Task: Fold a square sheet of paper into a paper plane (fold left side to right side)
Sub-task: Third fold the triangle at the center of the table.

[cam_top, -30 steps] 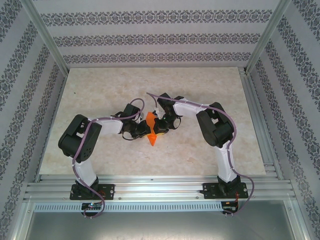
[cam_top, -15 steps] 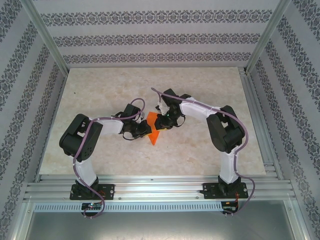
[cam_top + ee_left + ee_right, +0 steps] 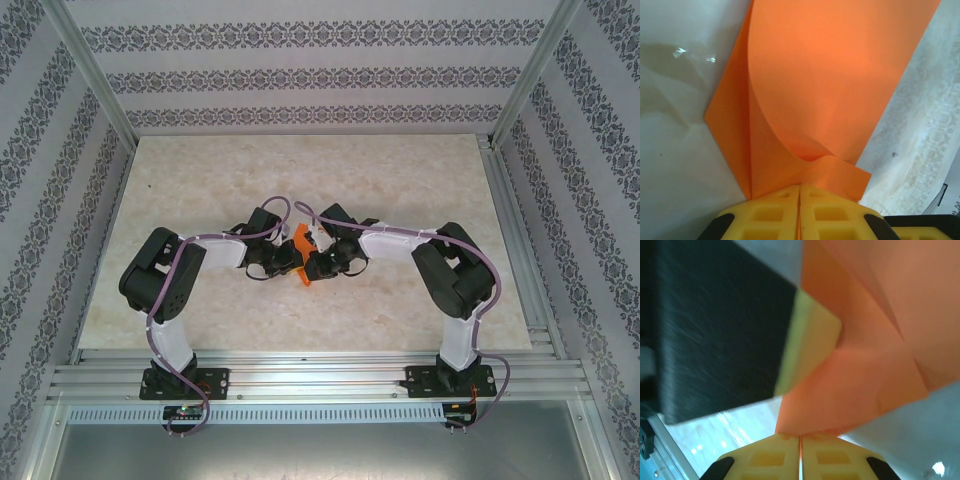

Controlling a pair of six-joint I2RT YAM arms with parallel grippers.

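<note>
The orange paper [image 3: 304,273], folded into a narrow layered shape, is held off the table between both arms at mid-table. My left gripper [image 3: 291,262] is shut on its left side. In the left wrist view the paper [image 3: 820,75] rises from the seam of my left gripper [image 3: 800,187], with one layer curling up. My right gripper [image 3: 317,263] is shut on the other side. In the right wrist view the paper [image 3: 865,360] comes out of my right gripper [image 3: 801,436], with a left fingertip [image 3: 810,340] pressed on it.
The marble-patterned table [image 3: 200,180] has free room all round the two grippers. Aluminium rails [image 3: 320,375] run along the near edge and the right side. Patterned walls close in the back and both sides. The left arm's black body [image 3: 715,330] looms close in the right wrist view.
The right arm has swung in and down until its gripper sits right beside the left one. The paper has been drawn up between them, so less of its near tip shows.
</note>
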